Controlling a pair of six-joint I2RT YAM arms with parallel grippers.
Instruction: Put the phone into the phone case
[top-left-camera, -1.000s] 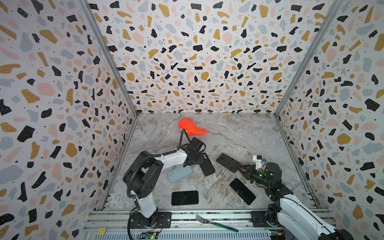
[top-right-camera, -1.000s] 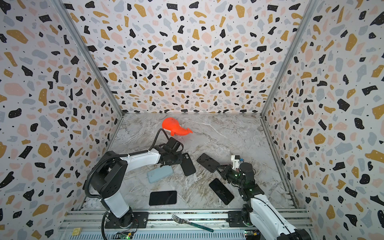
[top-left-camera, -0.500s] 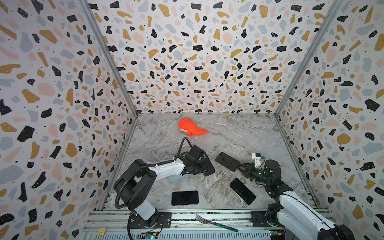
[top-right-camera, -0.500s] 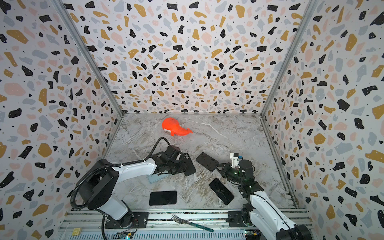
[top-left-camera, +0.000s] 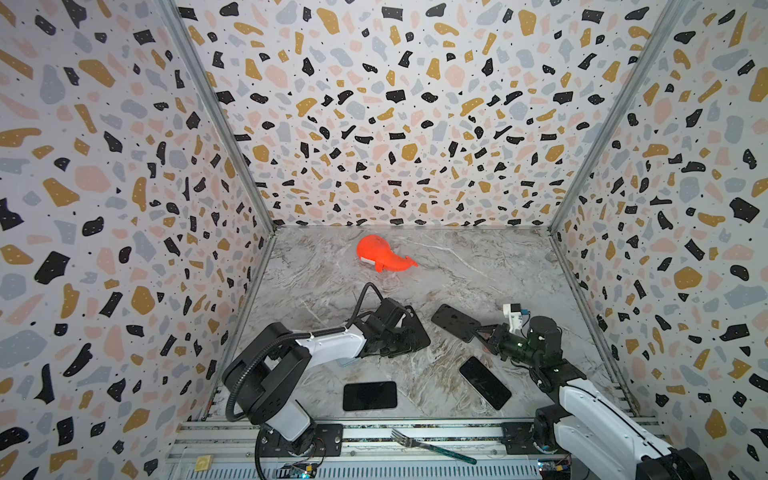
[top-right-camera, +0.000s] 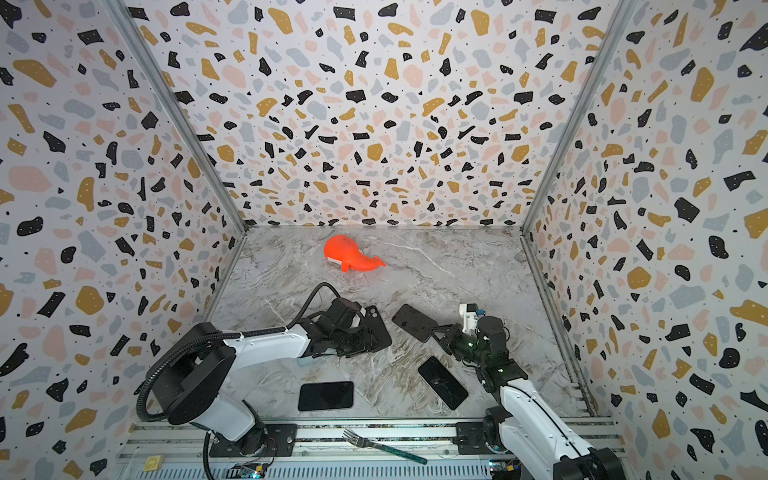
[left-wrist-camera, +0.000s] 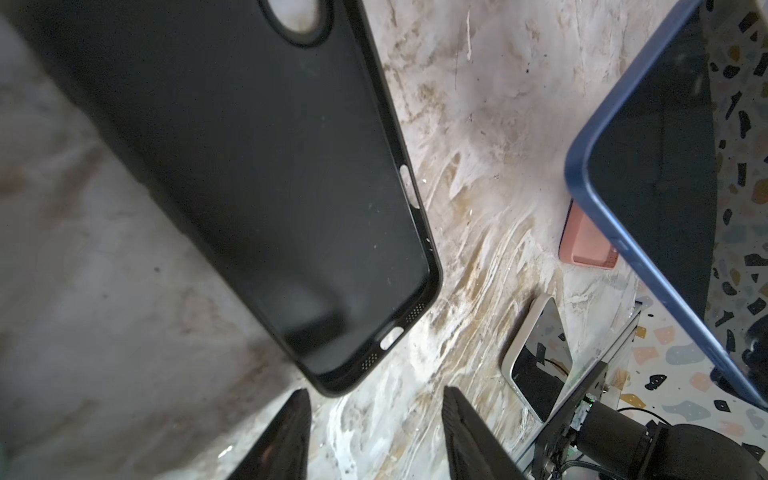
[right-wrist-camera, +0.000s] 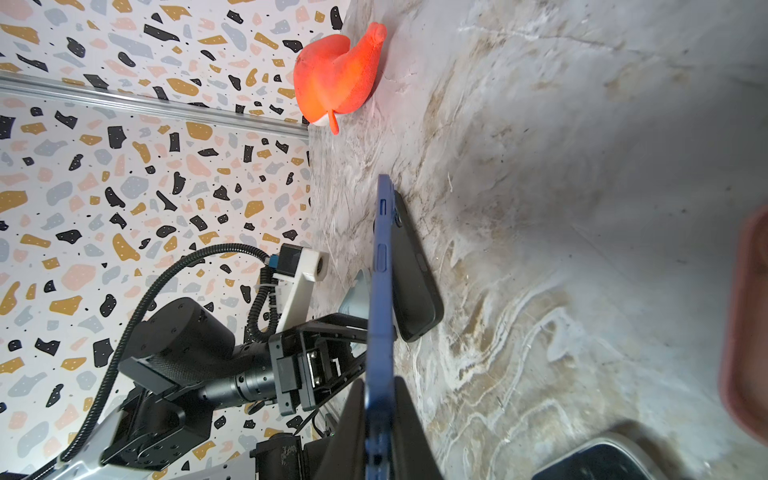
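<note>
So, the phone's still outside the case

Up front a spare dark phone (top-left-camera: 370, 395) lies on the table (top-left-camera: 415, 282). Past it, the right gripper (right-wrist-camera: 380, 384) pinches the blue-edged phone (right-wrist-camera: 380, 270) near the empty black case (left-wrist-camera: 249, 166). The left gripper (left-wrist-camera: 376, 392) sits spread at the case's end. I'd say lining up and pressing in are both left.

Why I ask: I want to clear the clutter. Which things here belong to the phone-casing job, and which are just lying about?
Job: black case; blue-edged phone, clamped in the right pincer; near phone; slanted phone; open left pincer.
Lying about: orange whale toy; fork.
</note>
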